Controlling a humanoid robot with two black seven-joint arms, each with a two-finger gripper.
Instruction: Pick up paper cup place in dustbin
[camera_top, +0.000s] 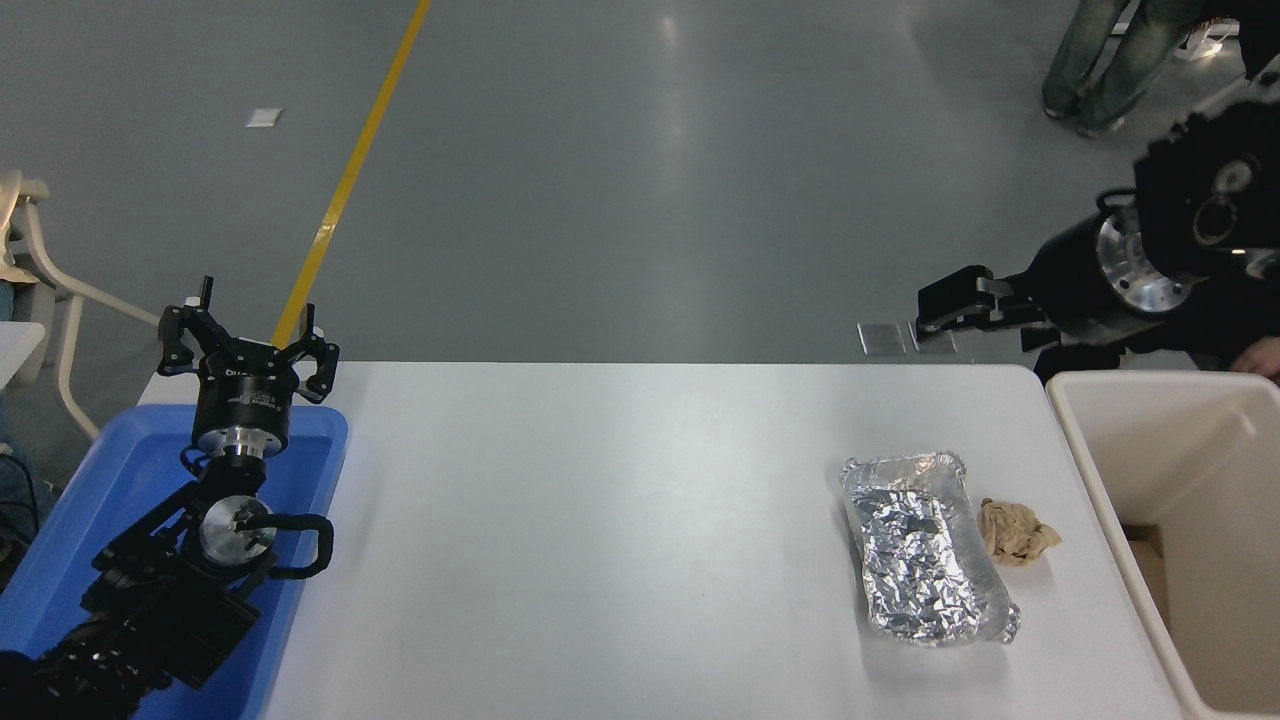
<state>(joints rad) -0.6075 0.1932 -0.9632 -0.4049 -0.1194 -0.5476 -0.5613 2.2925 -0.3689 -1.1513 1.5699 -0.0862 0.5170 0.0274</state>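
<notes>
Item 1, paper cup: not in view. Not on the table (600, 520), not in either claw that I can see. The visible part of the dustbin (1160, 440) interior shows cream walls and a brownish patch low down, no cup; the bin's near and right portions are cut off by the picture edge. Judgement: cup is either in the unseen part of the bin or outside the view; cannot say which.

Item 2, key relation: my right gripper (945, 305) hangs high over the table's far right corner, pointing left. The dustbin lies just right of and nearer than the claw tip, below my R forearm. R arm is much the nearer to the bin; the left gripper (247, 340) is well apart, at the opposite end.

Item 3, claw state: R claw, cannot tell whether released or clenched at this angle; nothing white seen in it. L claw splayed, holding nothing, parked over the blue tray (90, 500).

Item 4, other: foil tray (925, 545) and brown paper ball (1015, 530) lie side by side near the bin, long axis of tray running near-to-far. Not task items.

Item 5, judgement: no grasp target to be had from this pose; the cup needs locating first.
</notes>
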